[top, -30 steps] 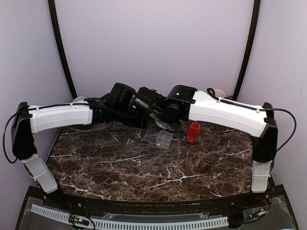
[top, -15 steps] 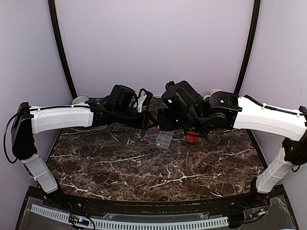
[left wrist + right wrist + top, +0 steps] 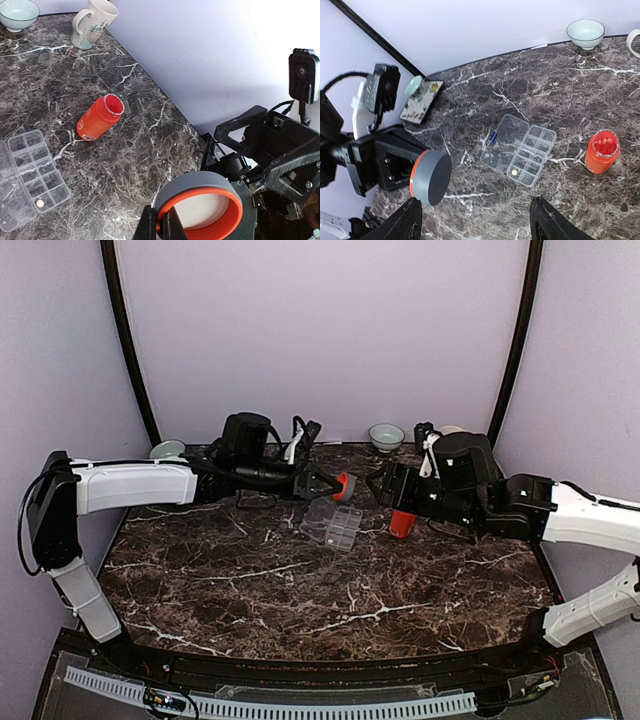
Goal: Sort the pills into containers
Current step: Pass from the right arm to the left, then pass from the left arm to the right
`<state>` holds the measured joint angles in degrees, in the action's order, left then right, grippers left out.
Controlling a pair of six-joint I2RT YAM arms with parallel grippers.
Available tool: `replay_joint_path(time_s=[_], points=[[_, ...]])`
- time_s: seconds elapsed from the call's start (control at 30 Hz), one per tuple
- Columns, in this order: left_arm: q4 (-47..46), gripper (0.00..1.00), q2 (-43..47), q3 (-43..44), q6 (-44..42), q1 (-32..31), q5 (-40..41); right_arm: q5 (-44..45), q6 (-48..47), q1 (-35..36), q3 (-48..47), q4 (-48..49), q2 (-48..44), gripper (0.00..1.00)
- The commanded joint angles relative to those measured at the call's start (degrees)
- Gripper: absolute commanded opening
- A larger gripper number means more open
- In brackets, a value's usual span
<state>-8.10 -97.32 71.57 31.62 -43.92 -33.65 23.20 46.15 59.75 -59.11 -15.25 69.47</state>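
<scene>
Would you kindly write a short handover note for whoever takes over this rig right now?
Left gripper: shut on the grey cap.
Right gripper: open, empty.
Orange bottle: upright, uncapped, pills inside, to the right of the organiser box, whose lid lies open.
Done: bottle opened; one pill sits in a compartment.
Left: sort the remaining pills into the compartments.

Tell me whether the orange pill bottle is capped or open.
Open. The bottle stands with a bare mouth, pills showing inside, and its grey cap is pinched in the left gripper, away from it.
</scene>
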Motion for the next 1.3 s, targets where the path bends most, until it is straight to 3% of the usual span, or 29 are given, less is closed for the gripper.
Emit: replay_joint_path(time_s=[0.0,0.1,0.37,0.93,1.27], points=[[-7.0,0.0,-1.0,-0.5,2.4,0.2,-10.9,-6.7,2.7,-3.2,4.7,13.4,-3.2,0.74],[-8.6,0.0,-2.1,0.4,3.3,0.3,-13.8,-14.5,5.2,-4.5,6.7,17.0,-3.5,0.74],[-13.4,0.0,-4.3,2.0,6.6,0.4,-18.5,-23.6,9.4,-8.6,12.4,27.5,-4.1,0.76],[-27.8,0.0,-8.2,1.9,18.3,2.5,-24.8,-31.0,13.3,-9.8,16.5,38.8,-0.6,0.78],[-30.7,0.0,-10.1,3.2,20.9,2.6,-27.4,-34.4,13.8,-10.3,14.8,41.6,3.1,0.77]])
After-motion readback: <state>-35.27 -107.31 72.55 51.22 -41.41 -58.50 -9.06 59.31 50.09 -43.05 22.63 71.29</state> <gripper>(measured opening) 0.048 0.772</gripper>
